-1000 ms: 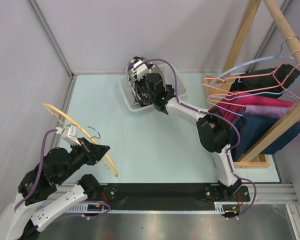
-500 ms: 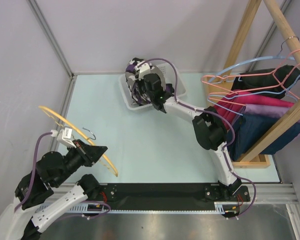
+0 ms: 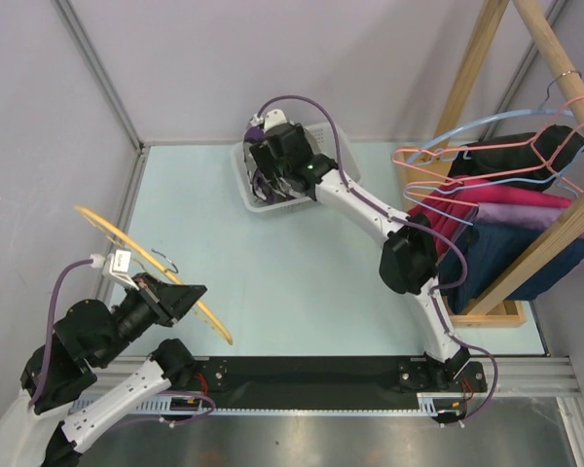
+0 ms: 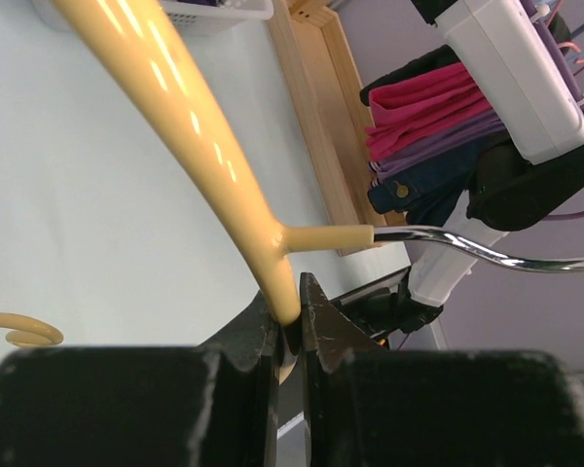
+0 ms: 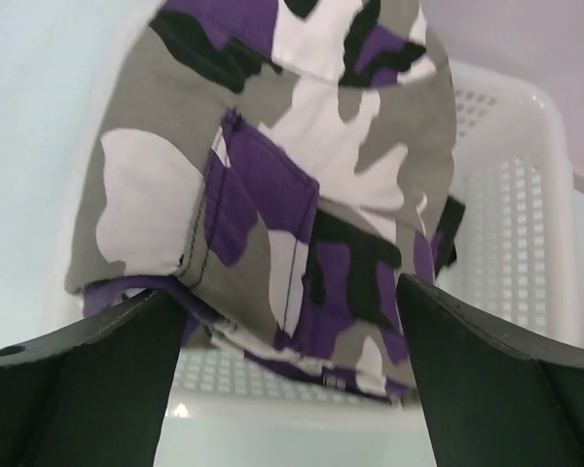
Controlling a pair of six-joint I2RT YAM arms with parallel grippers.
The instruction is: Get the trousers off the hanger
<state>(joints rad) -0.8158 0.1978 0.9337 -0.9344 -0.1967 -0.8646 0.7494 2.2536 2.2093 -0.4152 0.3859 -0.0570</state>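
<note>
The purple, black and white camouflage trousers (image 5: pixel 292 175) lie bunched in a white basket (image 5: pixel 516 224) at the back of the table. My right gripper (image 5: pixel 284 292) stands wide open just over them, one finger on each side and neither pressing the cloth. From above, the right gripper (image 3: pixel 273 167) covers most of the basket (image 3: pixel 245 195), so the trousers are largely hidden there. The yellow hanger (image 3: pixel 107 229) is bare and held up at the near left. My left gripper (image 3: pixel 165 297) is shut on it. In the left wrist view the jaws pinch the hanger (image 4: pixel 175 126) just below its metal hook (image 4: pixel 467 248).
A wooden rack (image 3: pixel 555 209) stands at the right with pink and light blue hangers (image 3: pixel 526 146) and pink and navy garments (image 3: pixel 506 243). Grey walls close the table at the back and left. The right arm's elbow (image 3: pixel 409 258) is close to the rack.
The right gripper has opened and let go of the trousers, which now rest in the basket. It moved slightly. The left arm shifted a little with the hanger.
</note>
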